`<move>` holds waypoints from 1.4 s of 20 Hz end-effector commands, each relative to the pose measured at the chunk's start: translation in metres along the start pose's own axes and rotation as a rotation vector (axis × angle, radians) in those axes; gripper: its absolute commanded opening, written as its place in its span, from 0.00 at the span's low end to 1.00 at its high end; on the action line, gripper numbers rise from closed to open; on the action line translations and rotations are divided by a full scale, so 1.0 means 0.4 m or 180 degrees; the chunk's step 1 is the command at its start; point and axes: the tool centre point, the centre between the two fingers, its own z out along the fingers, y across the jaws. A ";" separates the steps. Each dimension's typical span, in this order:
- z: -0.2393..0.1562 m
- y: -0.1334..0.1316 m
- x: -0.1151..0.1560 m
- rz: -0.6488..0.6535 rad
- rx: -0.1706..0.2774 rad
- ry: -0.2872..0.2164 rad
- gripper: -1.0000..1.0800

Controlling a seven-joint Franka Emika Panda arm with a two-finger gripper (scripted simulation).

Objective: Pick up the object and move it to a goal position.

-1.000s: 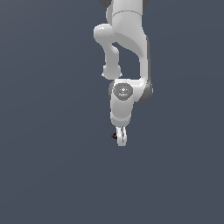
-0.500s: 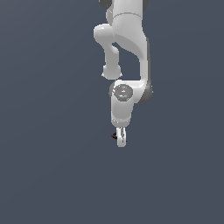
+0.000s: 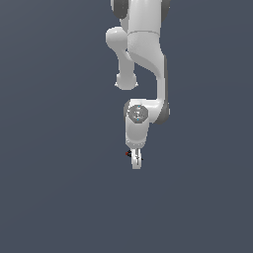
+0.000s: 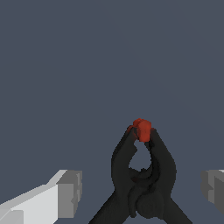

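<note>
The object (image 4: 142, 175) is a small black clamp with splayed prongs and a red tip, lying on the dark grey floor. In the wrist view it sits between my two grey fingertips (image 4: 68, 192), with a gap on each side. My gripper (image 4: 141, 191) is open around it and touches nothing. In the exterior view the white gripper (image 3: 136, 160) points straight down, and the object (image 3: 128, 153) shows only as a tiny black and red speck at the fingers' side.
The white arm (image 3: 143, 54) hangs down from the top of the exterior view. A plain dark grey floor (image 3: 59, 197) surrounds it, with no other objects or edges in sight.
The hand has come down a little, so the fingers sit lower around the object. The object has not moved.
</note>
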 end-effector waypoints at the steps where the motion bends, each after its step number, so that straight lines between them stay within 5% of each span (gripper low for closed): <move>1: 0.010 -0.003 0.000 0.0000 0.0005 -0.0001 0.96; 2: 0.010 -0.003 0.000 0.0000 0.0005 -0.0001 0.96; 3: 0.010 -0.003 0.000 0.0000 0.0005 -0.0001 0.00; 18: -0.004 0.002 -0.001 0.0000 0.0005 -0.0001 0.00; 28: -0.116 0.042 -0.006 0.0002 0.0005 -0.0005 0.00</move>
